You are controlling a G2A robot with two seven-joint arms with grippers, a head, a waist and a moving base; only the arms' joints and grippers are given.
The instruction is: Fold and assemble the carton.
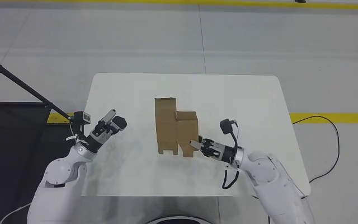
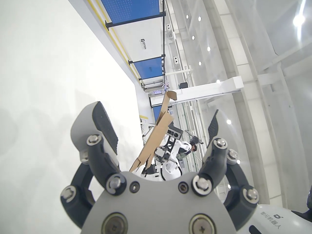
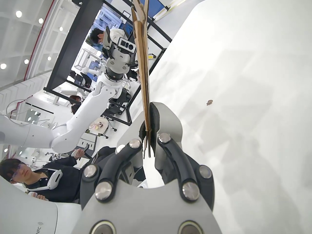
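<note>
A flattened brown carton [image 1: 175, 127] is held up off the middle of the white table [image 1: 246, 95], its flaps loose at both ends. My right gripper [image 1: 197, 144] is shut on the carton's near right edge; in the right wrist view the cardboard sheet [image 3: 142, 57] runs edge-on out from between the pinching pads [image 3: 154, 122]. My left gripper [image 1: 114, 121] hangs open over the table's left side, well apart from the carton. In the left wrist view its two fingers [image 2: 103, 127] stand wide apart, and the carton [image 2: 158, 132] appears beyond them.
A small brown scrap [image 3: 209, 102] lies on the table beside the right gripper. A black stand pole [image 1: 33, 92] slants past the table's left edge. The table's far half and right side are bare.
</note>
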